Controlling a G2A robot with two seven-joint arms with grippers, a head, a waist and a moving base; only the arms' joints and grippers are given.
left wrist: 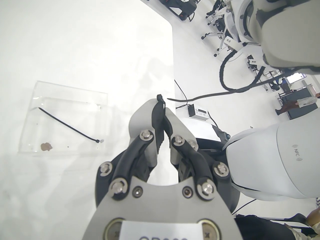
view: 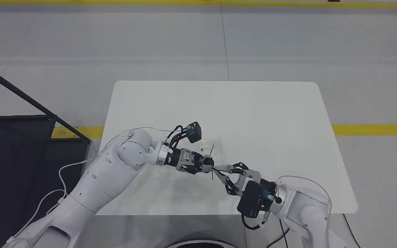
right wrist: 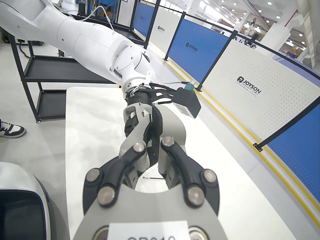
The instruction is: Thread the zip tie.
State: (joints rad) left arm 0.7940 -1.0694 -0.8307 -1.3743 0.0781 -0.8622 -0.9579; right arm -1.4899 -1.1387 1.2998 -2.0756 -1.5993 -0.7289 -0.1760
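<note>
**Two grippers meet over a zip tie**

Above the near edge of the white rectangular table [view: 267, 124], the left gripper [left wrist: 161, 111] was clamped on a thin black plastic zip tie [left wrist: 160, 99]. The tie's small head poked past the fingertips, presumably so the tail could be fed in. The right gripper [right wrist: 153, 126] faced it nose to nose, also closed, apparently pinching the strap's other end, though its pads hid the contact. A second black tie [left wrist: 67, 126] lay in a clear plastic tray [left wrist: 75, 101] on the table.
</note>
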